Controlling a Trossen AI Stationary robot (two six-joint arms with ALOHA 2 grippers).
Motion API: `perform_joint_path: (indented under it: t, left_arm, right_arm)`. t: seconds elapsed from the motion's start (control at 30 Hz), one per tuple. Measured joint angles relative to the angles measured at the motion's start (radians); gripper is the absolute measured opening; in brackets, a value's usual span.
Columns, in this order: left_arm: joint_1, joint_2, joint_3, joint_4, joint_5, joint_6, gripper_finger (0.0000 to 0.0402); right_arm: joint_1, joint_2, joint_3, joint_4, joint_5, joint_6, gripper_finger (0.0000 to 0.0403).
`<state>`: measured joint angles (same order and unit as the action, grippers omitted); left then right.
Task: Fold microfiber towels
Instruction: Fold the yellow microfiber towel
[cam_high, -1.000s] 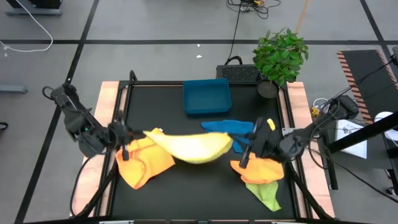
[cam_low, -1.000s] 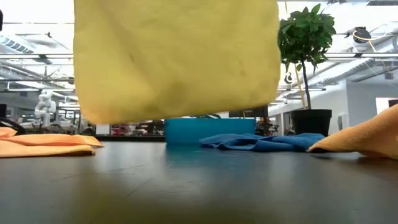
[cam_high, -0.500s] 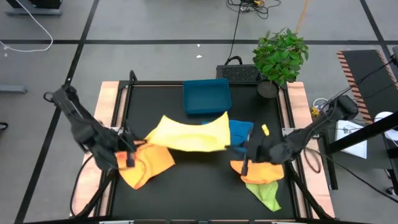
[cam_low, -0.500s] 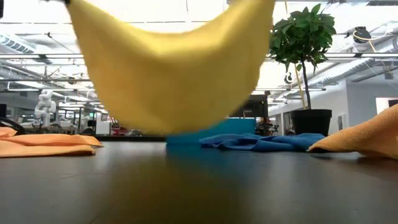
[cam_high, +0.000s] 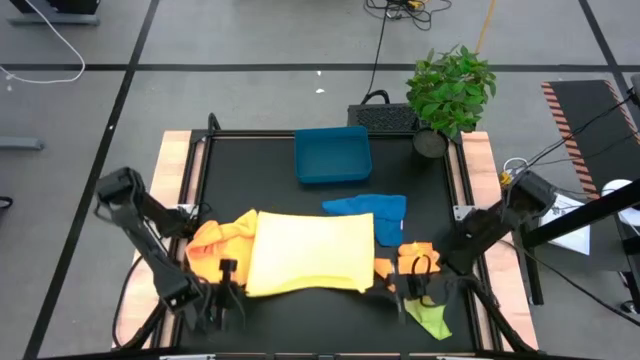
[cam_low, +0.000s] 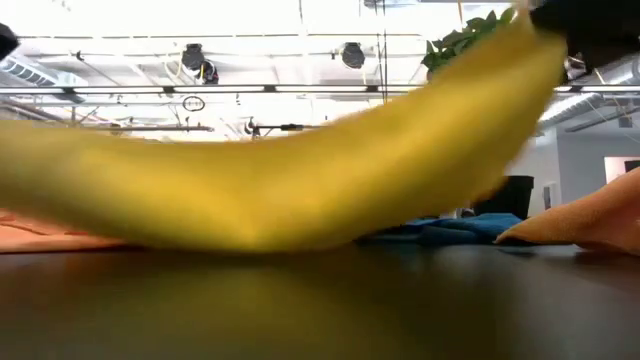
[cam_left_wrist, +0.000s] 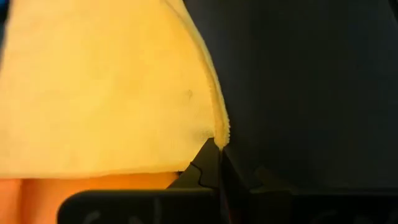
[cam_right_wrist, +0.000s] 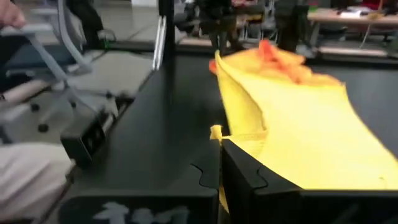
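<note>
Robotics lab: ceiling trusses (cam_low: 150, 90), taped floor (cam_high: 250, 40), cables (cam_high: 395, 8).

Grey tiled floor (cam_high: 240, 40) with dark seams, potted plant (cam_high: 450, 90) beside table, bright ceiling lights (cam_low: 300, 20), possibly desks (cam_right_wrist: 348, 15) beyond

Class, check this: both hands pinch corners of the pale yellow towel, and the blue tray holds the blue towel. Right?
Not quite. In the high view the blue tray holds nothing; the blue towel lies on the table beside it. Both hands, left and right, do pinch the pale yellow towel.

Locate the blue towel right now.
In the high view the blue towel lies right of table centre, just below the blue tray, its near edge meeting the far right corner of the spread pale yellow towel.
</note>
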<state>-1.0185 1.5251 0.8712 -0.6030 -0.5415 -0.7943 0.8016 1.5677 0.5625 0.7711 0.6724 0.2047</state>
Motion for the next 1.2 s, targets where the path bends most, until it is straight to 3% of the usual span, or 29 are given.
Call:
perform_joint_path:
  t: [0.2,0.33,0.6,0.73,0.93,1.2]
  left_arm:
    - [-0.037,0.067,0.003,0.076,-0.052,-0.004,0.0004]
    - [-0.023,0.056,0.003,0.057,-0.083,0.056,0.0006]
    - [0.060,-0.047,0.003,-0.039,-0.140,0.192,0.0008]
    - [0.124,-0.087,0.003,-0.118,-0.146,0.214,0.0008]
    - [0.236,-0.103,0.003,-0.259,-0.136,0.217,0.0009]
    - [0.349,-0.104,-0.044,-0.269,-0.123,0.254,0.0006]
  right_arm:
    - [0.020,0.123,0.000,-0.006,-0.035,0.040,0.0000]
    - [0.019,0.133,0.000,-0.018,-0.037,-0.004,0.0000]
    - [0.015,-0.023,0.000,-0.080,0.197,-0.142,0.0000]
    - [0.000,-0.038,0.000,-0.208,0.287,-0.058,0.0000]
    - [-0.060,-0.037,-0.003,-0.465,0.311,0.168,0.0000]
    - [-0.131,-0.037,-0.082,-0.477,0.424,0.200,0.0000]
